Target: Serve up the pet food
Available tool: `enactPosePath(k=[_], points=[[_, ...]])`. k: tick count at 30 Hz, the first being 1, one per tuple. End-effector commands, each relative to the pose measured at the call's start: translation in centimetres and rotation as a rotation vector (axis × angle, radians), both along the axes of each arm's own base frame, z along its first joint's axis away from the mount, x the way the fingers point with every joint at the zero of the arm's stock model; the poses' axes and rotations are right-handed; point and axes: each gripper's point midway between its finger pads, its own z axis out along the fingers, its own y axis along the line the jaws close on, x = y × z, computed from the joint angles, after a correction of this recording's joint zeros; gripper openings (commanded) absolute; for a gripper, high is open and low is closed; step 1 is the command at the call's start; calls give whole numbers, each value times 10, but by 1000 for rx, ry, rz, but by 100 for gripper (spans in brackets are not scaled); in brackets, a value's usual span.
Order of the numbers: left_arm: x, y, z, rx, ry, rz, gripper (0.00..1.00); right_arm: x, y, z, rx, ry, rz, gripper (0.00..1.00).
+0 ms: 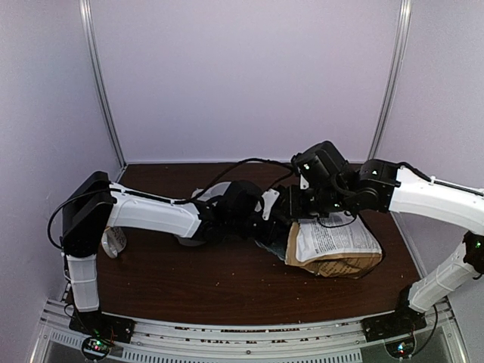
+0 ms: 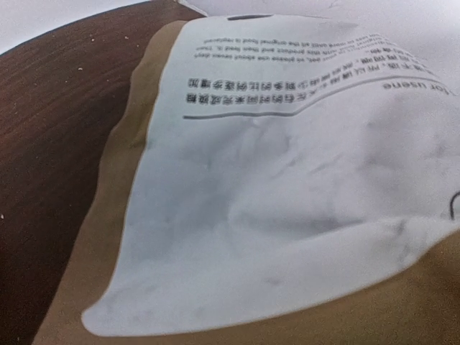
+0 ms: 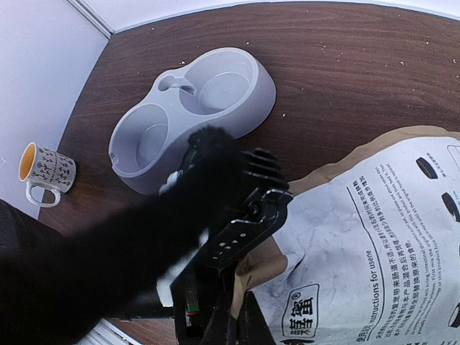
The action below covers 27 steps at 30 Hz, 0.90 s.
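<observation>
The kraft-brown dog food bag (image 1: 336, 243) lies on its side on the table, white printed label up. It fills the left wrist view (image 2: 287, 180) and shows in the right wrist view (image 3: 374, 237). No kibble shows; it is hidden inside the bag. My right gripper (image 3: 243, 318) is shut on the brown edge at the bag's left end; it also shows in the top view (image 1: 293, 206). My left gripper (image 1: 268, 227) is at the same end, one finger (image 3: 269, 205) pressed over the bag's corner. Its own fingers are hidden in the left wrist view.
A grey double bowl (image 3: 194, 108) stands empty left of the bag, mostly behind my left arm in the top view (image 1: 203, 193). A patterned mug (image 3: 47, 172) with an orange inside stands at the far left (image 1: 113, 242). Crumbs dot the dark wood table (image 3: 345, 65).
</observation>
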Motion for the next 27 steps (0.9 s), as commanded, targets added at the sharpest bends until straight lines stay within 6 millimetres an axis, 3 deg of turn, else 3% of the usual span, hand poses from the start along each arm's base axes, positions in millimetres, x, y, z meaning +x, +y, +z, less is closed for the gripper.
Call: enactPosePath(k=[1, 4, 6, 8, 12, 15, 20, 23, 27], points=[[-15, 0, -26, 14, 56, -53, 0, 4, 16, 54, 130, -123, 27, 0], [-14, -2, -20, -1, 51, -53, 0, 2, 5, 47, 67, -123, 18, 8], [-14, -5, -18, -16, 54, -59, 0, 1, -2, 49, 57, -129, 16, 23], [-14, -9, -15, -27, 59, -65, 0, -1, -10, 53, 59, -139, 13, 44], [-12, -11, -16, -29, 57, -62, 0, 1, -35, 56, 28, -145, -23, 66], [-12, -10, -18, -26, 61, -59, 0, 11, -73, 46, -32, -128, -108, 74], [-13, -12, -15, -38, 61, -66, 0, 27, -155, 16, -91, -64, -285, 85], [-14, -14, -12, -51, 59, -77, 0, 30, -203, -14, -97, 11, -395, 89], [-13, -15, -11, -55, 56, -76, 0, 28, -245, -61, -28, 124, -498, 90]])
